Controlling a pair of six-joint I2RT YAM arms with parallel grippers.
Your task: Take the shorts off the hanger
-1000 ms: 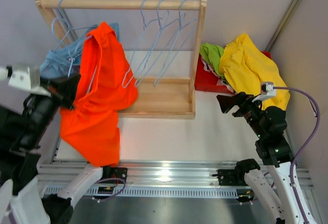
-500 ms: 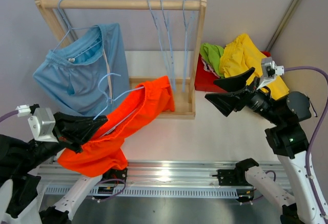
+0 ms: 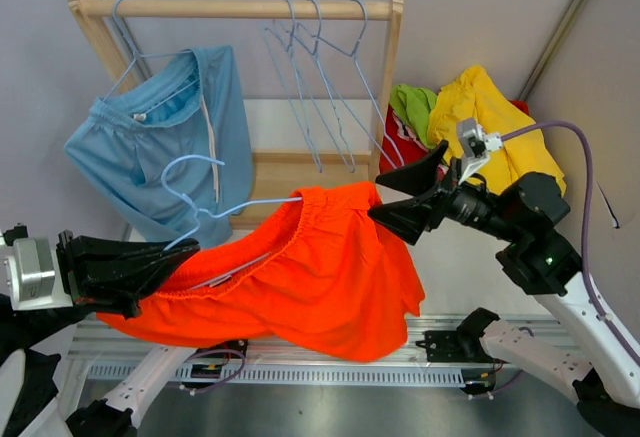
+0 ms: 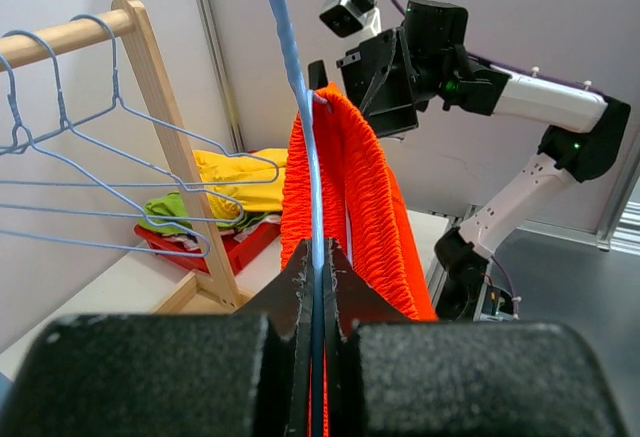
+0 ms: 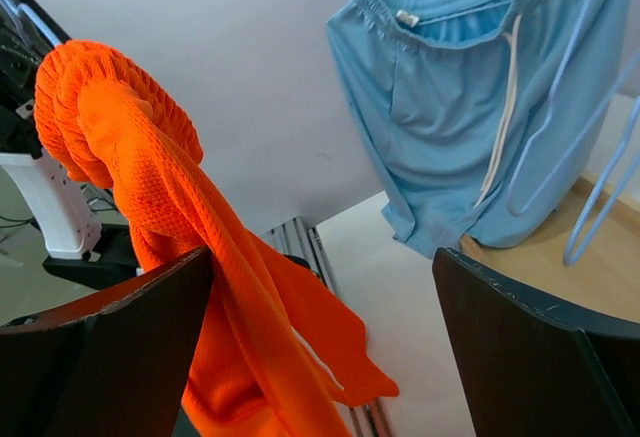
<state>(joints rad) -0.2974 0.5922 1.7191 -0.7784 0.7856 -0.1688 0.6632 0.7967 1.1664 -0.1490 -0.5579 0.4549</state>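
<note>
Bright, even, diffuse light with soft shadows. The top view is sharp; the fingers [image 4: 150, 377] nearest each wrist lens blur darkly.

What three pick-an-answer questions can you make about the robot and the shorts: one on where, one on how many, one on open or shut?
1. Where are the orange shorts? A) on the rail B) on the blue hanger in the left end effector C) in a tray
2. How many empty hangers hang on the rail? A) one B) three C) six
3. How is the right end effector? A) open B) shut on yellow shorts C) shut on a hanger
Answers: 1 B, the shorts drape over the wire it pinches; 2 B, three bare hooks show; 3 A, its fingers stand wide apart.
</note>
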